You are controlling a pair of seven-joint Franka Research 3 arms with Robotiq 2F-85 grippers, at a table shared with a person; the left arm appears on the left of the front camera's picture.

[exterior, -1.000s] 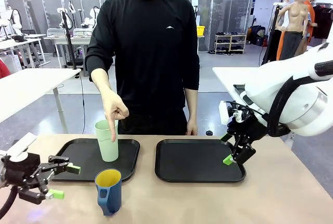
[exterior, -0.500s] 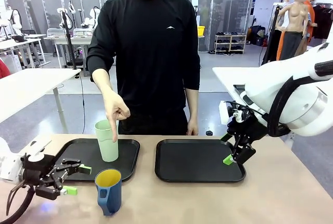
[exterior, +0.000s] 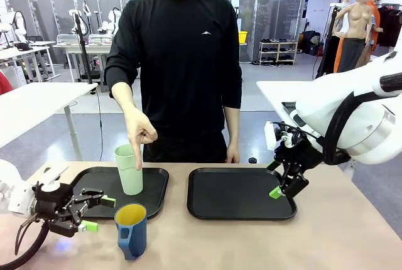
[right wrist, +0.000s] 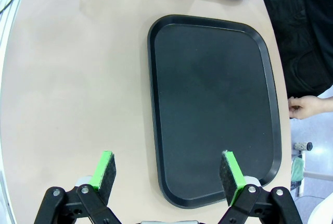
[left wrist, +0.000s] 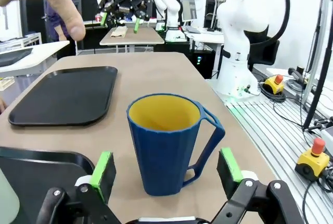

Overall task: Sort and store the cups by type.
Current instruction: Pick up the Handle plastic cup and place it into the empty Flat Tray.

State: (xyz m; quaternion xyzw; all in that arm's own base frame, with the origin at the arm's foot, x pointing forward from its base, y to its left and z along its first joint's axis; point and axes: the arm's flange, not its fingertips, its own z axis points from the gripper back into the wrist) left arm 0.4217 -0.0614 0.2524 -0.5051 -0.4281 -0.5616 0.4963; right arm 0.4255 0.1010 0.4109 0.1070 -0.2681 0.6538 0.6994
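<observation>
A dark blue mug (exterior: pixel 130 230) with a yellow inside stands on the table near the front edge, its handle toward me. In the left wrist view the mug (left wrist: pixel 165 151) sits just ahead of my open left gripper (left wrist: pixel 165 172), between the lines of its green pads. From the front, that left gripper (exterior: pixel 99 213) is just left of the mug. A pale mint-green tumbler (exterior: pixel 129 169) stands upright on the left black tray (exterior: pixel 94 188); a person's hand (exterior: pixel 138 133) points down at it. My right gripper (exterior: pixel 277 189) hangs open over the right tray's edge (right wrist: pixel 165 174).
The right black tray (exterior: pixel 242 193) is bare. The person stands at the far side of the table, the other hand (exterior: pixel 232 154) resting at the table's edge. Bare tabletop lies in front of the right tray.
My left gripper has moved to the right, closing in on the blue mug. The right arm, the cups and the person's pointing hand have stayed put.
</observation>
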